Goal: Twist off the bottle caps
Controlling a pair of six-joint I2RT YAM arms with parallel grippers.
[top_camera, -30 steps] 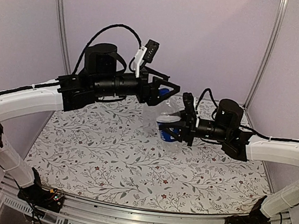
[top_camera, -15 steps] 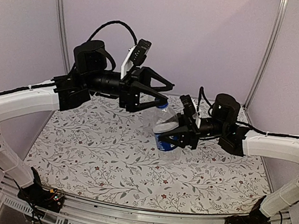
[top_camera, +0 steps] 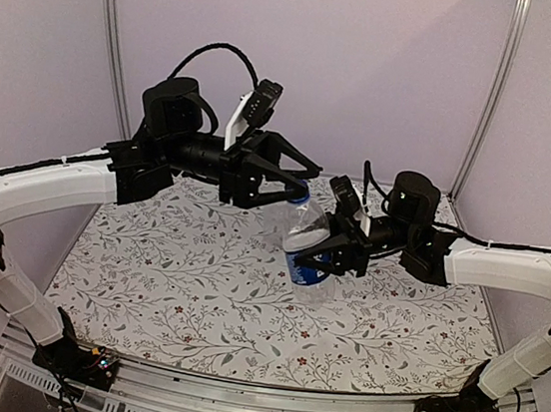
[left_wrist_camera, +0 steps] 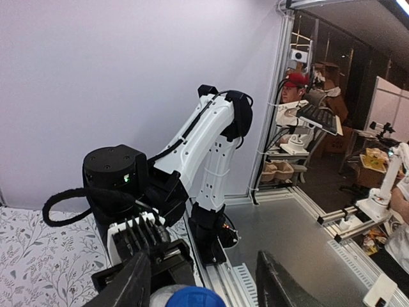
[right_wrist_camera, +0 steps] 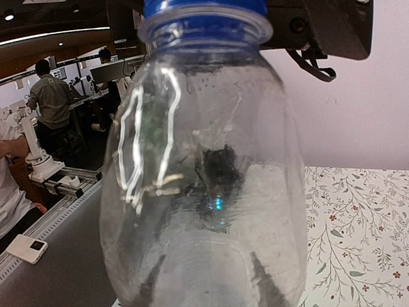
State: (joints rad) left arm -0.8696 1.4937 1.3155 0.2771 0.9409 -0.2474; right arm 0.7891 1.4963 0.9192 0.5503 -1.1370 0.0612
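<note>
Blue plastic screw cap [top_camera: 300, 198] sits on the neck of a small clear plastic bottle with a dark blue label band [top_camera: 309, 232], just right of centre in the overhead frame, above the floral-patterned table [top_camera: 195, 287]. The bottle's base is clear of the table. The right gripper [top_camera: 321, 259] is clamped on the bottle's body at the label. The left gripper [top_camera: 303, 184] straddles the cap from the upper left, partly open. In the left wrist view a gap shows between the cap [left_wrist_camera: 192, 297] and the right-hand finger [left_wrist_camera: 275, 284].
</note>
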